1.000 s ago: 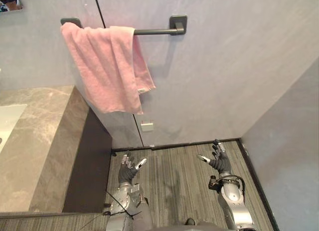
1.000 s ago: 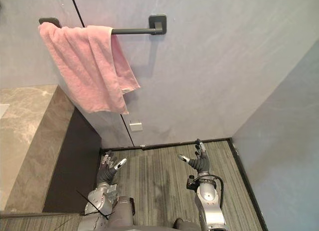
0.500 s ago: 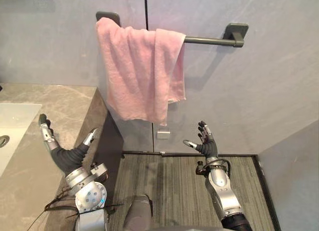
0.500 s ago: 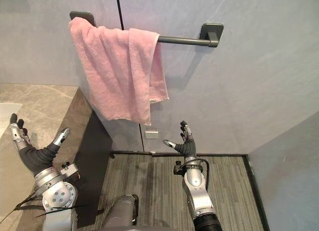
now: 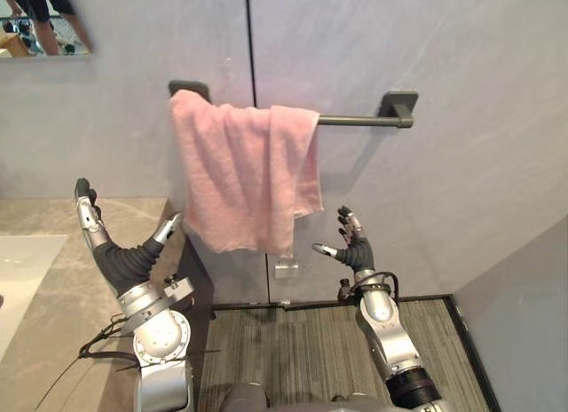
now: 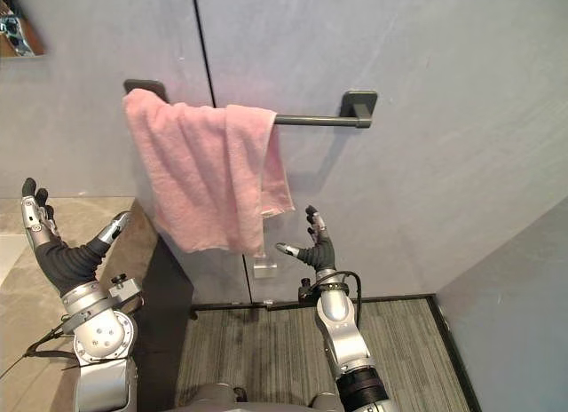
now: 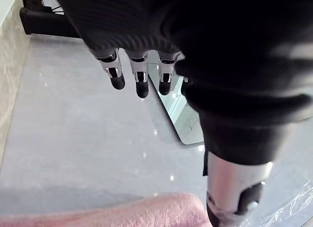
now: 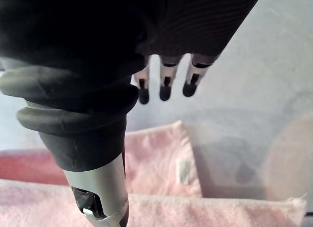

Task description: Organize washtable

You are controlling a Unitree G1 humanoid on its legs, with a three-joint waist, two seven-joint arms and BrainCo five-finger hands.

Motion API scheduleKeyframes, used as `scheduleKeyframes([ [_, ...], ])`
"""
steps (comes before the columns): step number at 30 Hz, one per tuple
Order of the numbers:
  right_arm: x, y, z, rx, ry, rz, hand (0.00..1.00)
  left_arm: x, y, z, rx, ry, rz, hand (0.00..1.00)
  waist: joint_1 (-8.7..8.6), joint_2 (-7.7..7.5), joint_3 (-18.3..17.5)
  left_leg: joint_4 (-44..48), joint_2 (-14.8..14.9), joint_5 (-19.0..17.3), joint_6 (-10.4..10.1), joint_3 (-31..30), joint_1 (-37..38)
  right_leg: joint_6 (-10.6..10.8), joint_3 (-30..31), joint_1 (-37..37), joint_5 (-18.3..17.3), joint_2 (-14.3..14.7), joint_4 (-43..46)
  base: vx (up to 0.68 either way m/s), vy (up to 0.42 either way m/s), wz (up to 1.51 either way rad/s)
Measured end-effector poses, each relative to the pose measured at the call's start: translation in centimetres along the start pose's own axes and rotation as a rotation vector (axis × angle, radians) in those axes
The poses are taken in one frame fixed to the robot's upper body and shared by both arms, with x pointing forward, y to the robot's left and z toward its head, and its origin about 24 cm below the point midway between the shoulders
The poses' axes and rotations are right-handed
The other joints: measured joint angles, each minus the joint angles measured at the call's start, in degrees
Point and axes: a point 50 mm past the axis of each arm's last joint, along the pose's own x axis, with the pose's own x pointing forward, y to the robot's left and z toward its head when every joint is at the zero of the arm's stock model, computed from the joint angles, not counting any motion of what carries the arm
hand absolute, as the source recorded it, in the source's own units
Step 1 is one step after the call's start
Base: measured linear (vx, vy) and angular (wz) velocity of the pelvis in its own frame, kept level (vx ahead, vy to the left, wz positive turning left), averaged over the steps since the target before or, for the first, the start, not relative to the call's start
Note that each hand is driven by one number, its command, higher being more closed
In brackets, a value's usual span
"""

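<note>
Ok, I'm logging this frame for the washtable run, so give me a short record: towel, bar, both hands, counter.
towel: pink, draped over the bar's left part, hem uneven
towel bar: dark, wall-mounted, right part bare
left hand: open, raised over the counter edge, holds nothing
right hand: open, raised below and right of the towel, holds nothing
counter: beige stone, white basin at left
</note>
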Motion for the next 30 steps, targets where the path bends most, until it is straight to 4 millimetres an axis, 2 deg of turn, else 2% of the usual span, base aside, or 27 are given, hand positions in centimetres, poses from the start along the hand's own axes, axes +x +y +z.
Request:
scheduleKeyframes([
  [3,-0.2,0.1,-0.2,0.007,0.010,0.001,0.00,0.1,0.2,-0.2,-0.007,0.016,-0.010,0.00,-0.05,1.91,-0.4,1.0,2.0,-0.9,-1.6,-2.5,-0.2,-0.9,-2.7,3.0,-0.1,2.5,-3.1,0.15,-0.148,0.28],
  [5,-0.4,0.5,-0.2,0.021,0.011,0.016,0.00,0.2,0.4,-0.4,-0.025,0.035,-0.030,0.00,0.08,1.82,-0.4,3.8,3.7,-1.9,-2.8,-4.0,-0.4,-1.5,-4.2,5.6,-0.3,4.2,-4.8,0.18,-0.175,0.37],
  [8,-0.4,1.3,0.9,0.044,-0.031,0.061,0.00,0.1,0.3,-0.8,-0.049,0.077,-0.056,0.00,1.34,1.18,-0.5,7.5,4.6,-1.8,-2.8,-4.3,-2.8,-2.3,-4.5,7.4,0.2,5.0,-7.7,0.09,-0.064,0.09],
  [15,-0.6,2.9,1.3,0.119,-0.036,0.151,0.00,0.1,0.9,-2.2,0.020,0.140,-0.027,0.00,1.48,0.47,-1.0,-0.5,2.6,-0.8,-3.2,-4.5,1.4,-1.5,-3.3,9.3,3.0,4.7,-13.7,0.07,0.043,-0.07],
  [18,-1.4,4.3,0.9,0.127,-0.014,0.231,0.00,-0.3,1.3,-2.4,0.057,0.148,-0.038,0.00,1.51,-0.34,-3.0,-6.1,1.5,0.4,-3.0,-4.4,4.5,-1.3,-2.9,10.2,3.6,4.0,-15.4,0.04,0.024,-0.02],
  [22,-1.8,5.3,0.7,0.125,0.004,0.290,0.00,-0.5,1.6,-2.7,0.066,0.169,-0.061,0.00,1.53,-0.62,-3.3,-8.5,1.4,1.3,-3.1,-3.6,5.8,-1.3,-1.8,10.2,4.5,4.0,-16.2,0.01,0.010,-0.14],
  [28,-1.3,5.5,1.5,0.118,-0.028,0.307,0.00,0.7,0.7,-2.3,-0.031,0.151,-0.134,0.00,1.34,-0.51,-3.4,-10.2,1.0,2.4,-2.8,-2.9,4.6,-1.2,-1.0,9.1,5.9,3.9,-18.0,-0.05,0.010,-0.06],
  [30,-0.7,5.9,2.4,0.111,-0.064,0.327,0.00,1.8,-0.4,-2.0,-0.079,0.132,-0.165,0.00,1.31,-0.52,-3.4,-11.0,0.5,3.8,-2.7,-3.0,3.4,-1.2,-1.1,7.3,6.6,3.8,-18.1,-0.01,0.016,0.04],
])
